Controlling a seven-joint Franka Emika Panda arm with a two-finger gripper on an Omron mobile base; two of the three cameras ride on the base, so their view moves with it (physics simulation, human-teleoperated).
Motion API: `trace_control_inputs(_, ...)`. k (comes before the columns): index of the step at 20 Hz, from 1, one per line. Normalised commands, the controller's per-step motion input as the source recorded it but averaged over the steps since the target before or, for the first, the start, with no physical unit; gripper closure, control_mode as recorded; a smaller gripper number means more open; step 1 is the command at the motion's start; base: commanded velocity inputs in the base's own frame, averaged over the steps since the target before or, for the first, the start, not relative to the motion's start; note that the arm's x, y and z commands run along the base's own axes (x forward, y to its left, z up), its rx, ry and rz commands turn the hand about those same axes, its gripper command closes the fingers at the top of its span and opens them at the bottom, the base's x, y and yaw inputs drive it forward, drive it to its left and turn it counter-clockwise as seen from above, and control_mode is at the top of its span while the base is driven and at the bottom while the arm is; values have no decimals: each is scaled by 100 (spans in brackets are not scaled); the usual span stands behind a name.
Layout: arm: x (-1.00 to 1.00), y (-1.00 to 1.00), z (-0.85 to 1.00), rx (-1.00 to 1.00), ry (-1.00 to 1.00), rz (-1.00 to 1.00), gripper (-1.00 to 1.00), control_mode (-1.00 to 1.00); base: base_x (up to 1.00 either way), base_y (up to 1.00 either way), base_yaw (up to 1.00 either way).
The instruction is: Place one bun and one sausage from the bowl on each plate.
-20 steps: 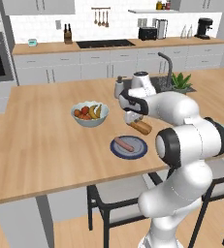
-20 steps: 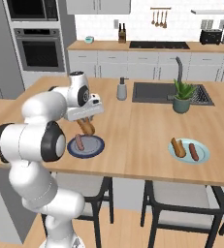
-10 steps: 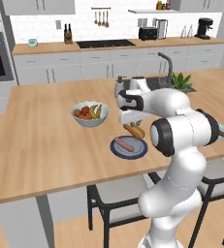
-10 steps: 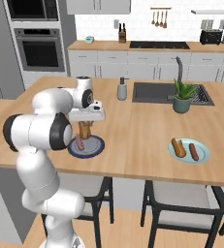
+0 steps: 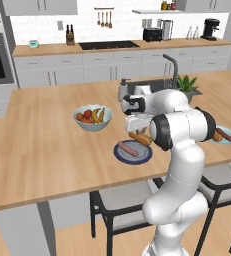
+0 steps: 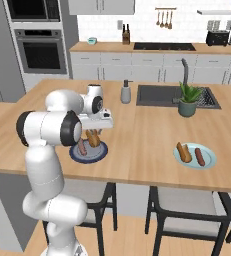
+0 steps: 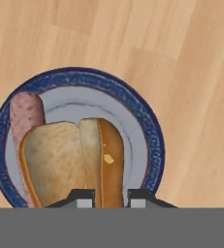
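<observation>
Clamped on a bun [image 7: 79,160], my gripper [image 7: 110,196] hangs over the dark blue plate [image 7: 150,131], where a sausage [image 7: 25,116] lies. I read no labels anywhere. Wooden counter [image 6: 142,145] underneath; pale plate [image 6: 207,162] well apart.

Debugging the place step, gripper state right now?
Gripper: shut on the bun, held just above the dark blue plate beside the sausage.

Hand view: bun [image 7: 74,162] covers the lower part of sausage [image 7: 26,116] and much of the dark blue plate [image 7: 147,131]; its lower end is cut off. Fingers [image 7: 82,197] show tips alone; contact with bun evident.
</observation>
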Motion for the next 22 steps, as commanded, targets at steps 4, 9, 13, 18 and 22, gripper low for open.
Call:
trace_control_inputs(4,0,2,-42,0,0,0,100,-100,0,0,0)
trace_control_inputs(9,-7,2,-34,0,0,0,100,-100,0,0,0)
trace_control_inputs(13,0,15,-12,0,0,0,100,-100,0,0,0)
trace_control_inputs(18,0,13,-1,0,0,0,-100,-100,0,0,0)
trace_control_inputs(22,0,1,0,0,-1,0,-100,-100,0,0,0)
